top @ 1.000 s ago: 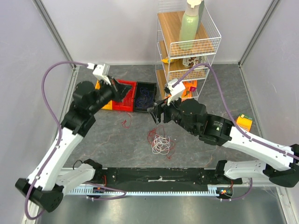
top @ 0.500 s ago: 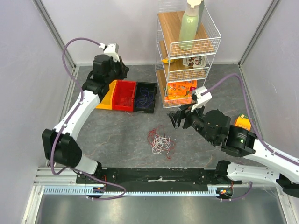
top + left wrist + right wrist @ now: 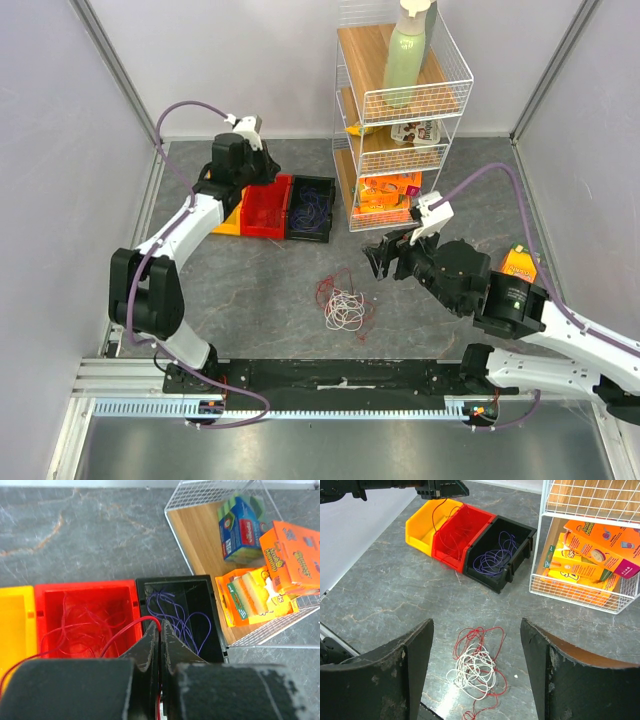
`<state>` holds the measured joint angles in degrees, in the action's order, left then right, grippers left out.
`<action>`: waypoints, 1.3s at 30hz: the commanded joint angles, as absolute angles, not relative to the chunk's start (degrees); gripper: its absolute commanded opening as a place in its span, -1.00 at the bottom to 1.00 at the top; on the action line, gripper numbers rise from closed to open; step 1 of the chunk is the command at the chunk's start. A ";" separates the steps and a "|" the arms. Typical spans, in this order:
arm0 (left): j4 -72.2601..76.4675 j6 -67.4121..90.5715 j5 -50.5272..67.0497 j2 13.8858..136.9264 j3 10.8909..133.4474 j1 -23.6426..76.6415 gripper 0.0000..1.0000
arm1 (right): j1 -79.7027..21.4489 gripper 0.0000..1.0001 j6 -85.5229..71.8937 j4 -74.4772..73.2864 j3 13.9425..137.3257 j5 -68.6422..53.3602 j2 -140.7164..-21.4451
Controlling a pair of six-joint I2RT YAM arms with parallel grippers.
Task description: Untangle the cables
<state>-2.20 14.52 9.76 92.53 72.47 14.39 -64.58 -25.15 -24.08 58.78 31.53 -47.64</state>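
Observation:
A tangled clump of red and white cables [image 3: 344,303] lies on the grey table, and it shows between the fingers in the right wrist view [image 3: 477,667]. My right gripper [image 3: 372,258] hovers above and just right of the clump, open with nothing in it [image 3: 476,625]. My left gripper [image 3: 268,172] is shut on a single red cable [image 3: 125,632] over the red bin [image 3: 85,605]. The red cable [image 3: 436,517] hangs from the left gripper [image 3: 447,489] toward the bins. Purple cables [image 3: 172,612] lie in the black bin [image 3: 312,208].
A yellow bin [image 3: 226,218] sits left of the red bin [image 3: 268,210]. A white wire rack [image 3: 395,110] holding a green bottle [image 3: 408,50] and orange boxes [image 3: 590,555] stands right of the bins. An orange packet [image 3: 520,262] lies at the right.
The left arm swung back and carried its red cable down to over the bins. The right gripper drew back to the right of the clump.

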 commanded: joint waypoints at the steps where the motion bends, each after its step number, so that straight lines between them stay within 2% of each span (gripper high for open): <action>1: 2.21 19.41 10.20 91.93 70.14 14.33 -0.97 | -64.34 0.55 -26.01 -23.64 58.62 31.64 -48.60; 6: -2.80 27.24 4.84 92.89 69.25 14.24 -0.97 | -64.34 0.55 -26.45 -23.12 58.10 31.20 -48.96; 19: -22.30 27.77 7.12 114.16 95.95 11.08 -0.96 | -64.34 0.55 -28.39 -22.94 56.60 30.50 -47.20; 21: -23.20 27.77 7.90 114.70 95.89 10.90 -0.91 | -64.34 0.55 -28.56 -22.85 56.34 30.76 -46.85; 22: -22.94 27.95 8.52 114.18 95.02 10.99 -0.84 | -64.34 0.55 -28.48 -22.85 56.25 30.94 -46.76; 25: -22.59 28.12 7.91 111.63 92.21 10.90 -0.40 | -64.34 0.55 -28.21 -22.94 56.60 31.03 -47.37; 28: -23.73 28.47 8.61 108.64 90.10 10.90 -0.12 | -64.34 0.55 -27.77 -22.59 57.13 30.41 -48.42; 32: -24.87 28.13 7.65 103.20 86.84 10.90 0.01 | -64.34 0.55 -27.25 -22.33 57.30 30.23 -49.22; 34: -26.18 27.69 6.77 101.00 85.52 10.90 0.30 | -64.34 0.55 -27.16 -22.24 57.22 29.88 -49.31; 35: -26.89 27.08 6.51 100.20 84.91 10.99 0.62 | -64.34 0.55 -27.25 -22.06 57.04 29.88 -49.31; 36: -28.29 26.46 5.89 99.33 84.47 11.07 0.75 | -64.34 0.55 -27.33 -21.97 56.87 29.80 -49.22; 39: -31.20 26.01 1.24 95.38 80.44 10.99 0.87 | -64.34 0.55 -27.42 -21.97 56.43 29.53 -49.13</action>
